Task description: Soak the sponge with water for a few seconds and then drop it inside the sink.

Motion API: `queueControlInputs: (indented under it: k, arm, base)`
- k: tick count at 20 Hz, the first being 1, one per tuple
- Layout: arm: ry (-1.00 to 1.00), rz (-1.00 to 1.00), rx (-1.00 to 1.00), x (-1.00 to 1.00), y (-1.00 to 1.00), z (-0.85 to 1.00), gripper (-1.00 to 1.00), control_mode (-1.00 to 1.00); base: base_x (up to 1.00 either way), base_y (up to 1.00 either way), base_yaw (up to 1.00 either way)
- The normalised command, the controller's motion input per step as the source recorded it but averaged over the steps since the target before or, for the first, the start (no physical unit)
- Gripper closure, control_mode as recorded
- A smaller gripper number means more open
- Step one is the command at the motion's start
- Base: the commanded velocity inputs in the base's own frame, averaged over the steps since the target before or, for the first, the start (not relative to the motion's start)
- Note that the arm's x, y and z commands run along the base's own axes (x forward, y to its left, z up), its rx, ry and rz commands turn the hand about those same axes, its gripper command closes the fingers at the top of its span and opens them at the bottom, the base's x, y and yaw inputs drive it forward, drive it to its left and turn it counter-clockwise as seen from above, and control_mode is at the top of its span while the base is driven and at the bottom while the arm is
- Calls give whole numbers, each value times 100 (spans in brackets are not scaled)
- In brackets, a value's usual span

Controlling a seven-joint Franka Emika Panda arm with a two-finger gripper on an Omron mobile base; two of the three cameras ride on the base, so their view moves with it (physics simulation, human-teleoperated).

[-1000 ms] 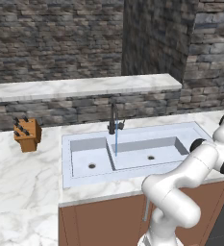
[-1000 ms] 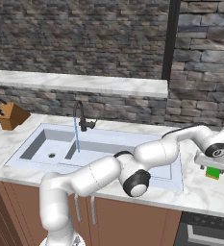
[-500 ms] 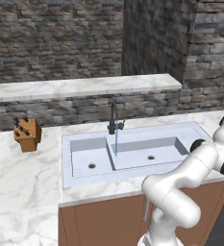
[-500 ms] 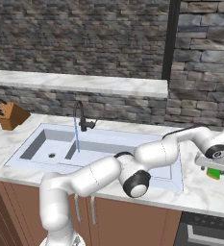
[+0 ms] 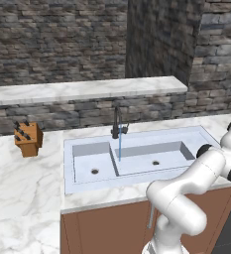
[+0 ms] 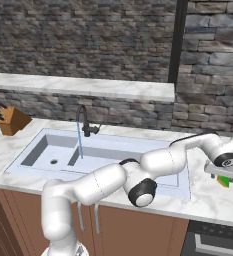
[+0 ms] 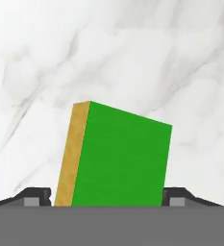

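clearly the pick-up step is in hand: the small flat green-and-yellow sponge (image 7: 116,156) is held over the white marble surface (image 7: 132,57) right of the pale double-basin sink (image 6: 43,145), between clenched jaws that must carry it to the thin blue water stream (image 6: 80,142).

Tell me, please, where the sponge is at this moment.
The sponge is held over the marble counter to the right of the sink, at the right edge of the right base view. In the hand view it sits between the fingertips of the gripper.
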Motion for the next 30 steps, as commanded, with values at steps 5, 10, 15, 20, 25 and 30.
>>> queueControlInputs:
  k: [5, 10, 15, 20, 25, 30]
  arm:
    - [7, 0, 6, 0, 0, -12, -100, -100]
    - [8, 0, 6, 0, 0, -19, -100, -100]
    - [9, 0, 5, 0, 0, -21, 100, -100]
    - [9, 0, 5, 0, 0, -18, 100, -100]
    - [8, 0, 3, 0, 0, -13, 100, -100]
    - [1, 0, 2, -5, 2, 0, 100, -100]
  base:
    - [0, 0, 0]
    - [0, 0, 0]
    - [0, 0, 0]
    - [0, 0, 0]
    - [0, 0, 0]
    - [0, 0, 0]
